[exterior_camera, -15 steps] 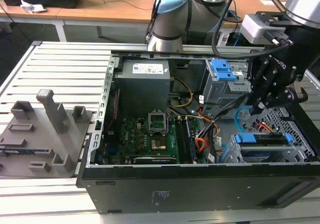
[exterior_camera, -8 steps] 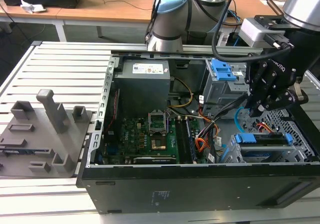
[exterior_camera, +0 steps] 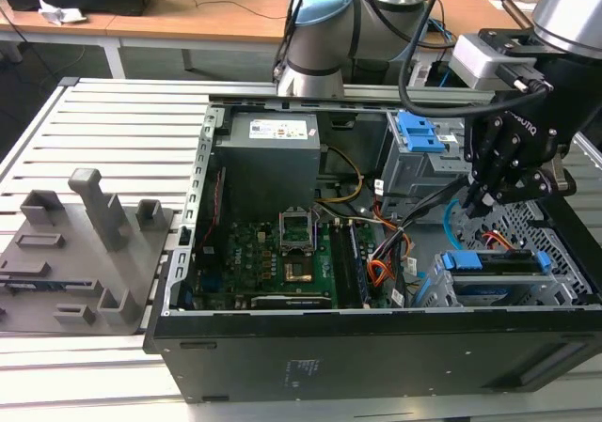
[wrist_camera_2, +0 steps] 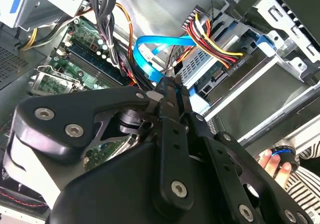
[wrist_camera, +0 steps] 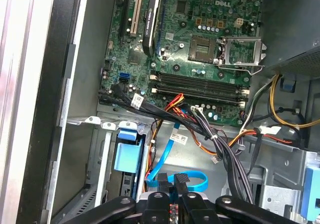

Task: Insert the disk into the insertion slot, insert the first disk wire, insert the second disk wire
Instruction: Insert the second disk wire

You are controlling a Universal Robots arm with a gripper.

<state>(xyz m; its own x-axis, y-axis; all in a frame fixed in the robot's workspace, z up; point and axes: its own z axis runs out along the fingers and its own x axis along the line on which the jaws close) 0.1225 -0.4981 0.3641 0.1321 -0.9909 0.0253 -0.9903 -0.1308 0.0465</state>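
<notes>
The second disk wire point(wrist_camera_2: 150, 47), looping beside the disk point(exterior_camera: 497, 262) seated in the insertion slot point(exterior_camera: 555, 286) at the computer case's point(exterior_camera: 376, 347) corner, sits pinched narrowly in the gripper point(wrist_camera_2: 172, 82), so a skewed push could bend its plug or snag the first disk wire point(wrist_camera_2: 212, 42).

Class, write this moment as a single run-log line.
gripper: shut on glossy light blue cable | silver disk in blue carrier: in grey metal cage | orange-red wire bundle: plugged into disk
</notes>
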